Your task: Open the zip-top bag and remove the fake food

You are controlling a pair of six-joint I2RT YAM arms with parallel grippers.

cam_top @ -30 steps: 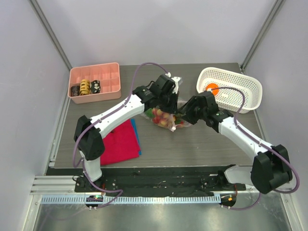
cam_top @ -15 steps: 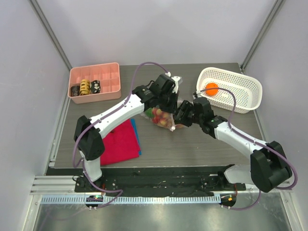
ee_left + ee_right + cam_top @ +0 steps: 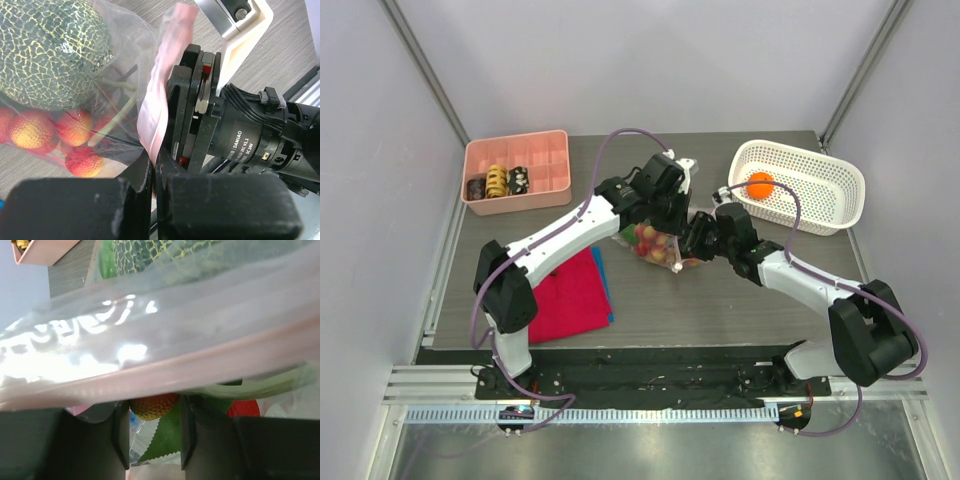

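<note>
The zip-top bag lies mid-table, lifted at its far edge. My left gripper is shut on its pale pink zip strip, the jaws pressed flat together around it. Inside the bag show a green netted fruit, red berries and green leaves. My right gripper is pushed in under the strip. Its jaws stand a little apart with a red-yellow berry between the tips. An orange ball rests in the white basket.
A pink tray with small rolls stands at the back left. A red cloth over a blue one lies front left. The basket stands at the back right, close behind my right arm.
My right gripper has moved slightly left and down, further into the bag's mouth, and its jaws have narrowed. The left gripper has kept hold of the strip.
</note>
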